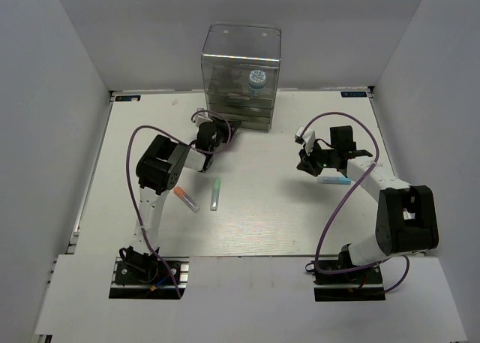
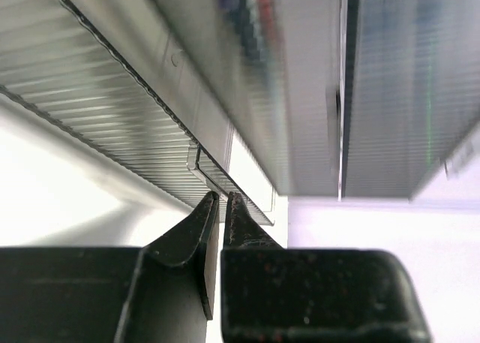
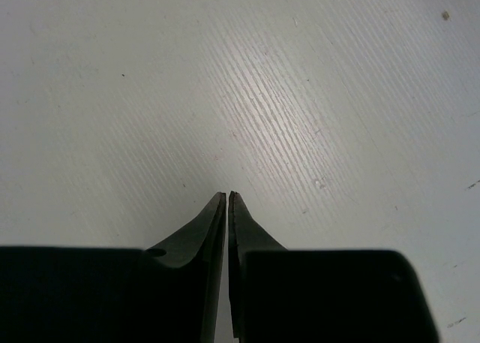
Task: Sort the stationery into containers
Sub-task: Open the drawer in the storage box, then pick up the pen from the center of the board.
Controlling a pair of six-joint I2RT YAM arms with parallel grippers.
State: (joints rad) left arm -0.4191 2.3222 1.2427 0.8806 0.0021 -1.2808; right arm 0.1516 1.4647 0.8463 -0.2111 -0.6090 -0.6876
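Layout, from the biggest thing down: the desk (image 1: pixel 262 223) has the cabinet (image 1: pixel 241 58) standing upright at its far edge, a little left of centre, with its drawer fronts facing you.

Your left hand (image 2: pixel 220 199) is right up against the lower part of that front. Its fingers are almost together, and the tips touch a small clear drawer tab (image 2: pixel 196 161). The wrist view does not show whether the tab is really pinched.

Your right hand (image 3: pixel 227 196) is well apart from the cabinet, out on the right side of the desk. It is closed on nothing and points down at bare surface.

The light-blue marker (image 1: pixel 334 181) lies just beside that right hand, on the near side by the forearm. Its long axis runs roughly left to right. Only the right arm is close to it.

The mint-green marker (image 1: pixel 215 194) and the orange-capped marker (image 1: pixel 185 199) lie near each other, nearer to you than the left hand. The green one points near to far. The orange one lies slanted, with its cap towards the far left. Your left arm is the nearer one for both.

The round patterned roll (image 1: pixel 257 78) shows through the cabinet's clear wall, high up, but you cannot tell which drawer it is in.

What matters most, I judge, is the line from tab to hand. The drawer has to slide towards the near edge, so keep any pull straight along that line.
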